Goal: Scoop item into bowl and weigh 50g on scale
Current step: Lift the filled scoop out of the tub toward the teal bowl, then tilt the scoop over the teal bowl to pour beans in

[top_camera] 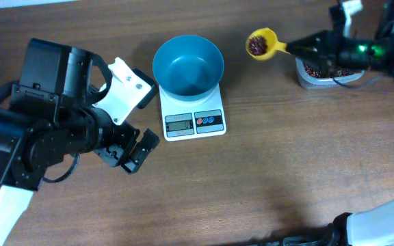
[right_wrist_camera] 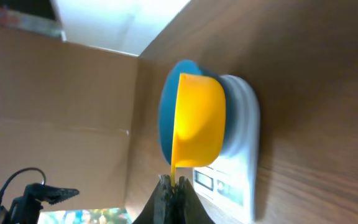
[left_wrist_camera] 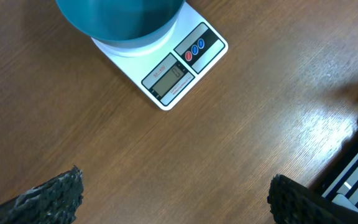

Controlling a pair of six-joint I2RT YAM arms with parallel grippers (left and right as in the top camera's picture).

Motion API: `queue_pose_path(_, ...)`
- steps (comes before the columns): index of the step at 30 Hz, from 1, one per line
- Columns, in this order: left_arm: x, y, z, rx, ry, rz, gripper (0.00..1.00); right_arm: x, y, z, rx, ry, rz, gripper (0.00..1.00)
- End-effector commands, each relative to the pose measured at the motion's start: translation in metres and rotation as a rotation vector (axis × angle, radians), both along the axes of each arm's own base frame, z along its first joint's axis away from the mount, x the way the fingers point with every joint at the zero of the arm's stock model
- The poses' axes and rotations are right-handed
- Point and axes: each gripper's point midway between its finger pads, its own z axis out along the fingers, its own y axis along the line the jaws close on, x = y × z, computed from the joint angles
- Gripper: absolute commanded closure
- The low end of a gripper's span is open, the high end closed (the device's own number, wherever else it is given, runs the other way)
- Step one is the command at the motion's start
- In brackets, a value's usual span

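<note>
jaws of the right gripper (right_wrist_camera: 174, 191) pinch the yellow scoop (top_camera: 273, 46), loaded with beans (top_camera: 256, 45), between tub (top_camera: 318, 76) and bowl (top_camera: 187, 65). the bowl sits empty on the scale (top_camera: 193, 123). left gripper (left_wrist_camera: 176, 200) is spread, idle. pouring and weighing remain.

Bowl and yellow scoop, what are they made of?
The bowl looks like teal-blue plastic: it is smooth and evenly coloured, with a soft sheen inside. The yellow scoop is probably plastic too: it is one solid bright colour with a slightly glossy, rounded underside. Neither shines like metal.
</note>
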Motion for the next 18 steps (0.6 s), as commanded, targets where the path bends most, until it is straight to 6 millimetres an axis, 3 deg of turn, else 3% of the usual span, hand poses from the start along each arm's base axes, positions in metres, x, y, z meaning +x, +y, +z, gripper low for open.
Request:
queue_pose_path(1,-0.001,-0.003,0.011,-0.019,-0.034,-0.024,0.01,0.004,0.031,0.013,0.061,0.001,0.065,0.96)
queue_pose_path(10,-0.001,-0.003,0.011,-0.019,-0.034,-0.024,0.01,0.008,0.082,0.028,0.043,-0.127,0.186,0.96)
queue_pose_path(18,-0.001,-0.003,0.011,-0.019,-0.034,-0.024,0.01,0.015,0.099,0.021,-0.074,-0.24,0.203,0.96)
